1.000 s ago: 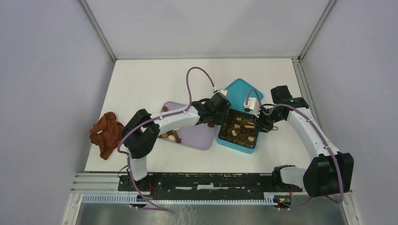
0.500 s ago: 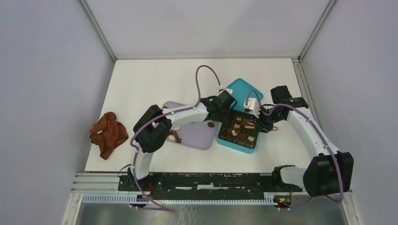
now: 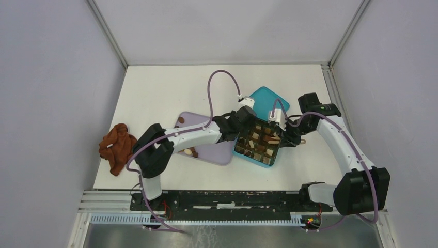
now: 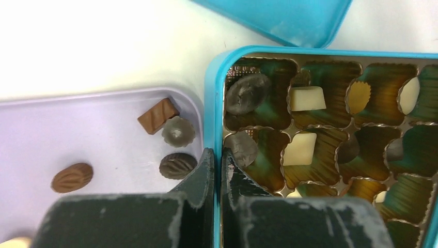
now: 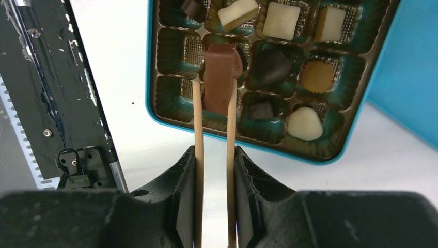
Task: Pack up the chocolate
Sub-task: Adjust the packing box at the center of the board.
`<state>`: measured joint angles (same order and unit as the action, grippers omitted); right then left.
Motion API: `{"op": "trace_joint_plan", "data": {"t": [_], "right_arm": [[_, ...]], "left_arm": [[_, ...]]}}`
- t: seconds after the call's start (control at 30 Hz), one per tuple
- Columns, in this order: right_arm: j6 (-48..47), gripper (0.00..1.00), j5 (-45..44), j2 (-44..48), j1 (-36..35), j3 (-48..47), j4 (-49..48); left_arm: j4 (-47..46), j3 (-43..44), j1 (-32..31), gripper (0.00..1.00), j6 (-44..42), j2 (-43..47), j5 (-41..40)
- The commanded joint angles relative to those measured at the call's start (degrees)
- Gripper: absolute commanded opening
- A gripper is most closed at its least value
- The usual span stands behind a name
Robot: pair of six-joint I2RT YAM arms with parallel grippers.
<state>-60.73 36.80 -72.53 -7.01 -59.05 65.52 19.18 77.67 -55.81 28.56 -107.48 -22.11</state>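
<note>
Lilac tray (image 4: pixel 77 129), left of teal box (image 4: pixel 208 98): several chocolate pieces (image 4: pixel 178 165) left unpacked. Left tool (image 4: pixel 217 155) clenched on box's left wall. Right tool (image 5: pixel 215 85) grasping mid-brown bar (image 5: pixel 219 62), held over partly filled cells. Lid (image 4: pixel 279 15) laid beyond box. Packing judged roughly midway.

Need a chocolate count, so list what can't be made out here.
Top view: left arm hides part of the tray; box pieces too small.
Left wrist: fingers and frame edge cut off the box's lower cells.
Right wrist: held bar covers the cell beneath.
</note>
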Motion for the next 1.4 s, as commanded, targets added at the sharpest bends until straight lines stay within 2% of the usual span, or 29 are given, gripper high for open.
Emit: {"op": "trace_joint_plan", "data": {"t": [0.0,0.23,0.57,0.9,1.17,1.37], "right_arm": [[-5.1,0.09,4.1,0.8,0.0,-4.1,4.1],[-6.6,0.09,2.3,2.5,-2.9,-4.1,4.9],[-1.7,0.10,-8.2,5.0,-10.9,4.2,-1.9],[1.0,0.10,-11.8,3.4,-12.8,7.3,-5.1],[2.9,0.11,-12.8,1.3,-15.0,8.3,-7.2],[2.9,0.11,-13.9,0.8,-15.9,8.8,-7.3]], "left_arm": [[-11.8,-2.8,-3.1,0.02,-5.5,8.1,-10.2],[-14.5,-3.9,-4.3,0.02,-6.1,8.5,-10.5],[-12.2,-1.9,-3.6,0.02,0.6,2.6,-5.6],[-10.8,-1.8,-1.5,0.04,4.7,-0.8,-0.8],[-9.0,-0.7,-1.1,0.23,5.0,-1.5,-0.6],[-8.4,-1.4,-1.2,0.43,4.9,0.8,-2.6]]}}
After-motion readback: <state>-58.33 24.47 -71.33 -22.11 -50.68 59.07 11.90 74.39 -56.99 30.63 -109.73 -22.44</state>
